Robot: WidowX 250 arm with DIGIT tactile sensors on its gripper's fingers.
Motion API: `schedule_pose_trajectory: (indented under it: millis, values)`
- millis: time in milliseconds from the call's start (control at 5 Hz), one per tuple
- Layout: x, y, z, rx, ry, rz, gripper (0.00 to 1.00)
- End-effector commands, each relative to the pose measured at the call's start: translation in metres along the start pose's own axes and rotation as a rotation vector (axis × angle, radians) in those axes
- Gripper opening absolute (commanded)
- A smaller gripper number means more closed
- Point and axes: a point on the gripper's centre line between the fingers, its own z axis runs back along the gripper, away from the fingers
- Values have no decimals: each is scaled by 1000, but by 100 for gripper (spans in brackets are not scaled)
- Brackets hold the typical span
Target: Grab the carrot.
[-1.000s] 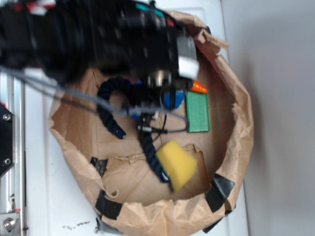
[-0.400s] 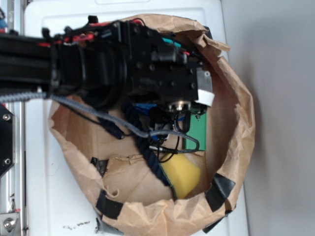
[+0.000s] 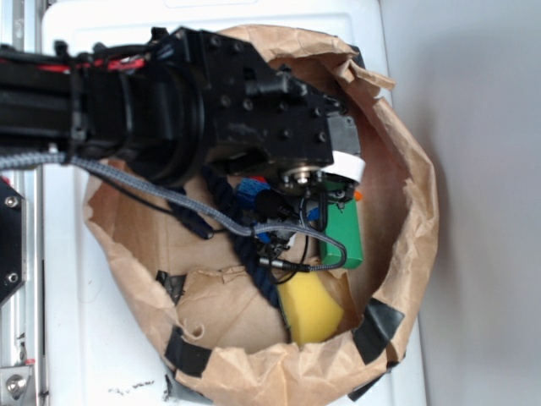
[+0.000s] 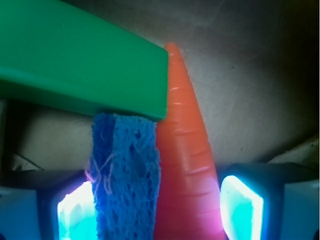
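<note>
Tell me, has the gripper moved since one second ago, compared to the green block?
Yes. In the exterior view the arm's head has shifted down-frame and rightward, so it now hangs over the green block; the gripper straddles the carrot.

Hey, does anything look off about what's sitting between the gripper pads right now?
Yes. A blue sponge strip sits between the pads alongside the carrot, pressed against its side, so the open gripper would likely close on both.

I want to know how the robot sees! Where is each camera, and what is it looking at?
Exterior: up above, looking down into the paper bag; shows the black arm.
Wrist: on the tool, looking out between its glowing fingertips at the carrot and blue sponge.
Both show the green block and carrot.
</note>
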Motion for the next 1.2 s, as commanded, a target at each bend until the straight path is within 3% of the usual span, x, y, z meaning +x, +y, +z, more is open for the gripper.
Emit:
schedule_pose_trajectory:
  millis: [0,200,400,1000]
  values:
    - [-10,-9,48,-122,-35,-53,0]
    - [-20,-24,78,-153,-38,-119,100]
    - [-24,-22,76,-122,-36,-123,100]
    - [-1,29,55,-59,21,92,100]
